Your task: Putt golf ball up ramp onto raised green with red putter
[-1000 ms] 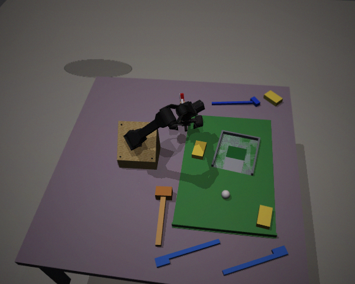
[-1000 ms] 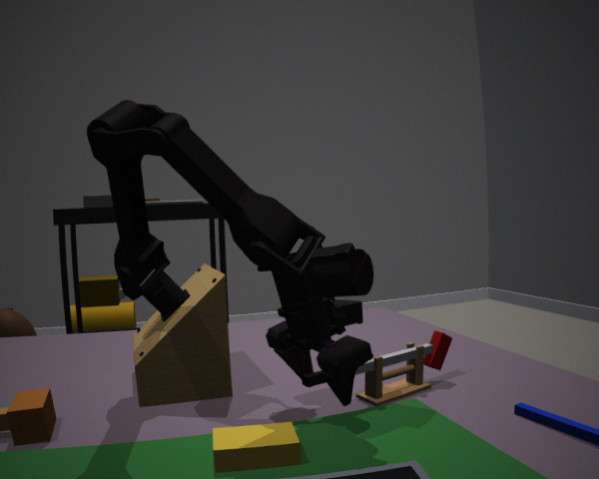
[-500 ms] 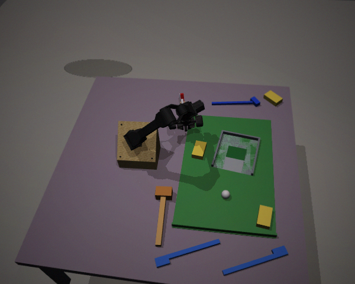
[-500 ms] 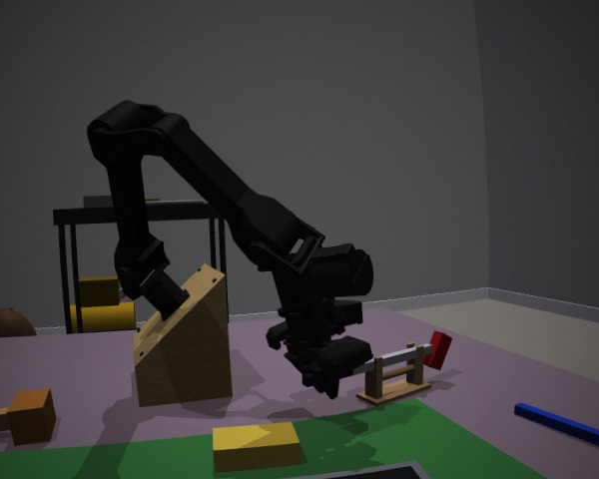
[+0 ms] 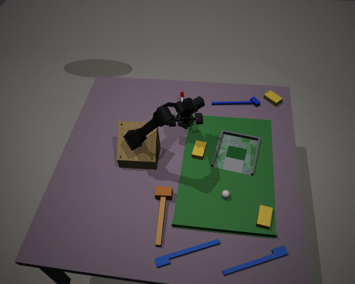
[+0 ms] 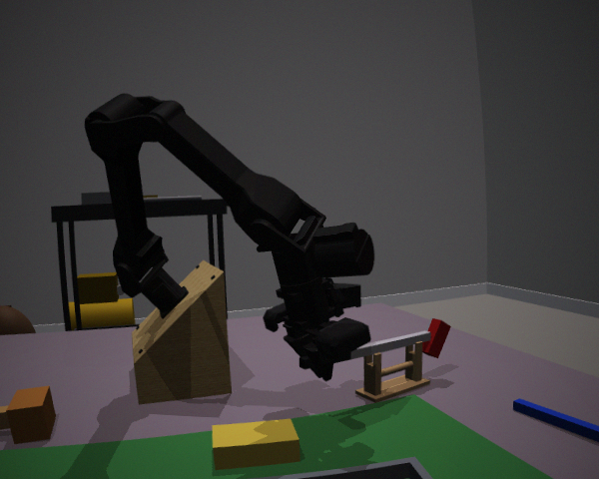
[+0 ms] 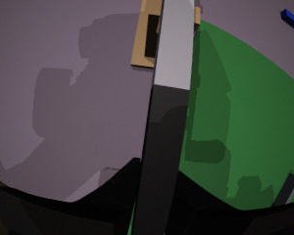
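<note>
The red putter has a red head (image 5: 181, 94) (image 6: 436, 337), a pale shaft (image 6: 392, 343) (image 7: 175, 44) and a dark grip (image 7: 164, 127). Its shaft lies across the two posts of a small wooden rack (image 6: 394, 386) (image 7: 141, 58). My gripper (image 5: 185, 124) (image 6: 319, 363) (image 7: 149, 164) points down and is shut on the putter's dark grip; in the exterior view the fingers hide that grip. The white golf ball (image 5: 225, 193) sits on the green mat (image 5: 199, 210) (image 6: 150, 461). The light ramp (image 5: 234, 165) leads up to the dark raised green (image 5: 236, 152) inside a grey border (image 5: 255, 157).
Yellow blocks (image 5: 199, 149) (image 5: 264, 216) sit on the mat, one left of the border, one at the near right corner. Another yellow block (image 5: 273, 97) and a blue club (image 5: 232, 103) lie beyond. An orange mallet (image 5: 163, 191) and two blue clubs (image 5: 191, 249) (image 5: 254, 261) lie nearer.
</note>
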`<control>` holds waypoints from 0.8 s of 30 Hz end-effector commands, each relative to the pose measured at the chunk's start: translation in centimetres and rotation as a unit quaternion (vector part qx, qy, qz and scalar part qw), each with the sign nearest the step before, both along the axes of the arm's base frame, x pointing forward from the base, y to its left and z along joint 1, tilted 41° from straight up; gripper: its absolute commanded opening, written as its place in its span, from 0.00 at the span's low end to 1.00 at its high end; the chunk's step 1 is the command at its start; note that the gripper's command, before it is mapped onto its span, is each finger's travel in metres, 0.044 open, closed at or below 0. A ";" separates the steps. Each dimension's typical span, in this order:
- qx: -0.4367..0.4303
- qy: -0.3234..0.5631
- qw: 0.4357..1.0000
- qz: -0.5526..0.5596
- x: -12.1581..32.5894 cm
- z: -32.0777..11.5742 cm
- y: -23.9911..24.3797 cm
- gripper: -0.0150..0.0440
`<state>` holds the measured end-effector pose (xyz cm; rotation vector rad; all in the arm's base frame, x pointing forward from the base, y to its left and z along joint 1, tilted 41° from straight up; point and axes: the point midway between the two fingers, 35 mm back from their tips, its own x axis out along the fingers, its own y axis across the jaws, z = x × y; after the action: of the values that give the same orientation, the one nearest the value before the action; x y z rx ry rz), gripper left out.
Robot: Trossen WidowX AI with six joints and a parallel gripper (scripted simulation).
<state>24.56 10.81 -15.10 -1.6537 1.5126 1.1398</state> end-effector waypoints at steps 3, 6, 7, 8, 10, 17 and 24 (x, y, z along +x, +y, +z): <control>0.013 -0.005 1.000 0.003 0.1 4.0 4.0 0.25; 0.013 -0.005 1.000 0.003 -0.2 5.7 5.2 0.25; 0.013 -0.005 1.000 0.003 -0.3 5.8 5.3 0.25; 0.013 -0.005 1.000 0.003 -0.3 5.8 5.3 0.25; 0.011 -0.007 1.000 0.005 0.0 5.1 4.7 0.25; 0.012 -0.070 0.993 -0.092 2.9 8.6 2.1 0.25; 0.011 -0.138 0.970 -0.198 5.5 12.5 -1.5 0.25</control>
<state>28.91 10.81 -4.54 -1.4224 1.5479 0.7869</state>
